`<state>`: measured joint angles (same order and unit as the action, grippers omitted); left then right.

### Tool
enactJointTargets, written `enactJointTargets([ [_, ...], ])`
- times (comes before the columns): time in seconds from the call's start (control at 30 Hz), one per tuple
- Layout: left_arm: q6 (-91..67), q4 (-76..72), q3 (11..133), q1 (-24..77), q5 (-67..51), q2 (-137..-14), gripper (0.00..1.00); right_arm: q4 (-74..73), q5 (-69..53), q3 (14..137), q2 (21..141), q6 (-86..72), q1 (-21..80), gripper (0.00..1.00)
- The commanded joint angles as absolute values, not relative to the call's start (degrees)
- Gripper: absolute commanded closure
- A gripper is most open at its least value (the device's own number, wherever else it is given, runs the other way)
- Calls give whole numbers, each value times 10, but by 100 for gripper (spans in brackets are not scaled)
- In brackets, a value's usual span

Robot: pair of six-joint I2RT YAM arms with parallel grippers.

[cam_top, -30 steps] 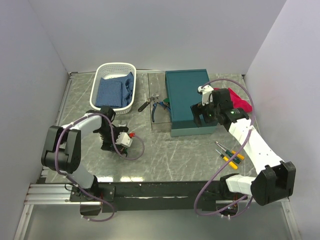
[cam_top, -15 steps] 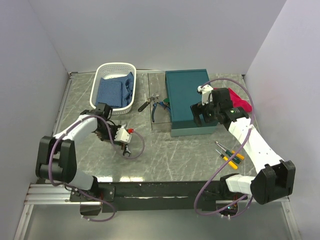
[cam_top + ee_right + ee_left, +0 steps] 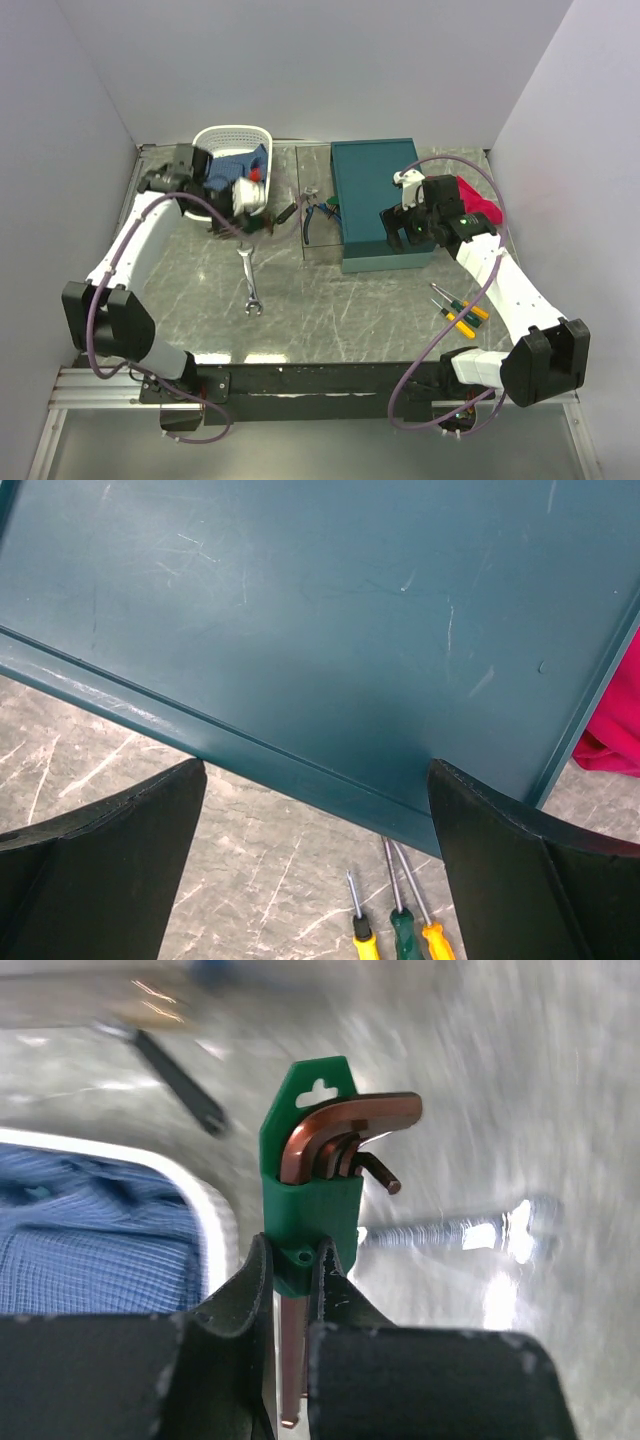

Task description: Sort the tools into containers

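My left gripper (image 3: pixel 292 1255) is shut on the green holder of a bronze hex key set (image 3: pixel 315 1180) and holds it above the table, beside the white basket. From above, that gripper (image 3: pixel 266 222) hangs near the basket's front right corner. A silver spanner (image 3: pixel 250 282) lies on the table below it and shows blurred as the spanner (image 3: pixel 450 1232). Blue-handled pliers (image 3: pixel 322 212) and a dark-handled tool (image 3: pixel 289 211) lie left of the closed teal box (image 3: pixel 378 200). My right gripper (image 3: pixel 315 765) is open over the box's near edge, empty. Yellow and green screwdrivers (image 3: pixel 460 308) lie near the right arm.
The white basket (image 3: pixel 205 140) at the back left holds a blue cloth (image 3: pixel 90 1230). A red cloth (image 3: pixel 482 203) lies right of the box. White walls close in the left, back and right sides of the table.
My left gripper shut on the hex key set near the table's front, then swung back toward the basket with it, uncovering the spanner. The right arm has stayed put.
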<state>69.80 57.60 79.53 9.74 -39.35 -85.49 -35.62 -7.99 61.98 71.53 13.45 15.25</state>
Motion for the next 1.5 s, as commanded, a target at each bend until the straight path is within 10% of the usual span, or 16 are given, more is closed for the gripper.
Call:
enactJointTargets([
  [0.0,350,421,912,121,-476,-881,99,-328,-56,643,725,138,156,1],
  [0.57,-508,290,1173,163,-475,-1163,99,-326,-48,634,711,132,156,2],
  [0.83,-574,230,1126,174,-460,-1160,99,-321,-62,609,694,127,156,2],
  [0.93,-584,225,1104,175,-458,-1159,73,-320,-67,612,695,126,156,2],
  [1.13,-572,251,1077,170,-434,-1147,82,-322,-69,622,696,125,156,2],
  [1.47,-515,273,1115,177,-411,-1147,38,-322,-73,619,693,120,156,2],
])
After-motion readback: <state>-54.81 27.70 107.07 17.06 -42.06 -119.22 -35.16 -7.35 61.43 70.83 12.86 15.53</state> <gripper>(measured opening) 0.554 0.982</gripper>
